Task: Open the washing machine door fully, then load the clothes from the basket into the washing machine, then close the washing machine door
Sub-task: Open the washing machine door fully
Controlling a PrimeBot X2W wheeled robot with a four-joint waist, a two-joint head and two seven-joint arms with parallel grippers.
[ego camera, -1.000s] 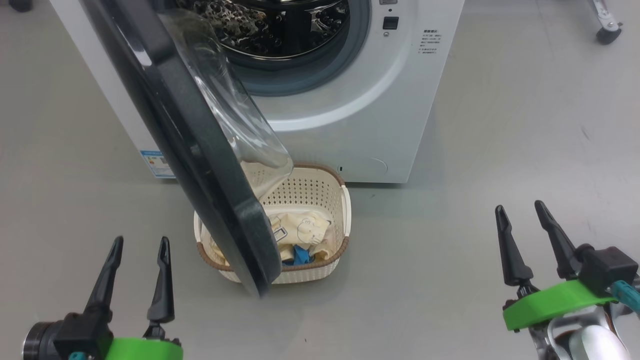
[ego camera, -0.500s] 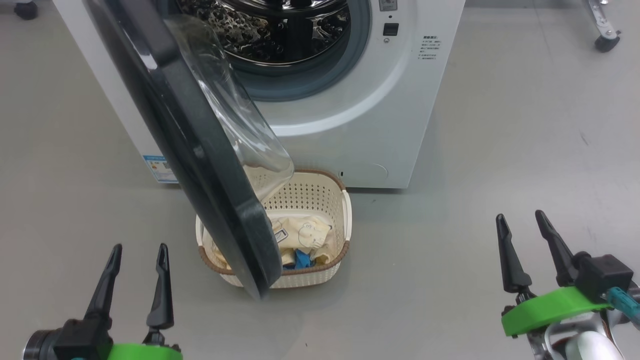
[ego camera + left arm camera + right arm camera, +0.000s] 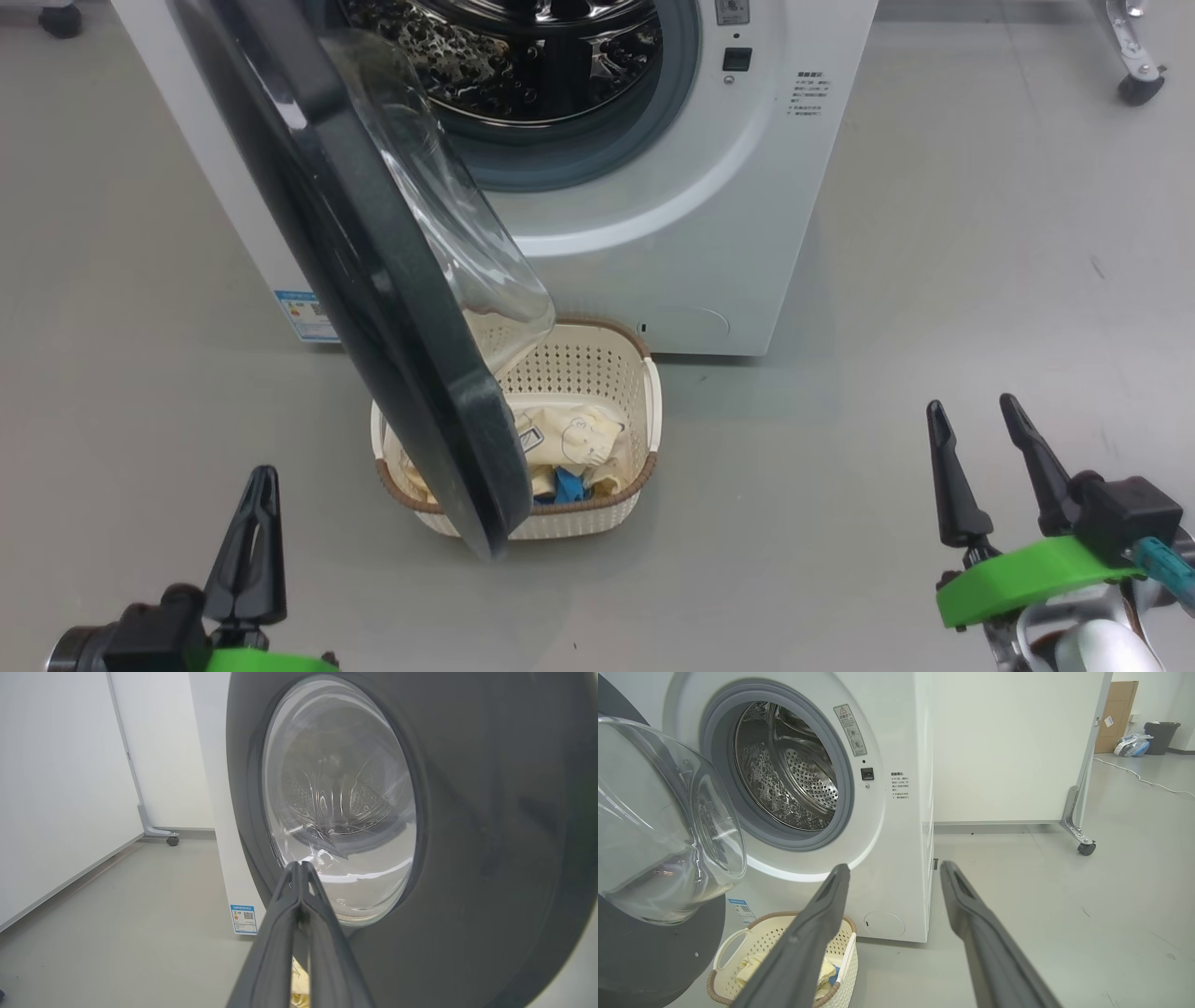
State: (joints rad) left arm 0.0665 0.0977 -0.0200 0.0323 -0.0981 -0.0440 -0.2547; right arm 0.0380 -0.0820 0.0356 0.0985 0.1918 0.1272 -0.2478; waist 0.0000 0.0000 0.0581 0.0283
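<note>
The washing machine (image 3: 672,233) (image 3: 901,826) stands ahead with its steel drum (image 3: 523,56) (image 3: 789,774) exposed. The washing machine door (image 3: 373,271) (image 3: 490,835) (image 3: 649,826) hangs partly open, its black rim and glass bowl swung out over the basket (image 3: 597,509) (image 3: 738,947). Pale yellow and blue clothes (image 3: 574,448) (image 3: 749,963) lie in the basket. My left gripper (image 3: 259,485) (image 3: 301,865) is shut and empty, low at the left, facing the door's outer face. My right gripper (image 3: 971,411) (image 3: 894,868) is open and empty at the lower right.
Grey floor (image 3: 934,280) spreads around the machine. A caster wheel (image 3: 1134,89) of a frame sits at the far right. A white partition on wheels (image 3: 1083,844) stands right of the machine, another (image 3: 159,833) to its left.
My left gripper's fingers have closed together from open. The head view has shifted slightly; the door, basket and right gripper look unmoved.
</note>
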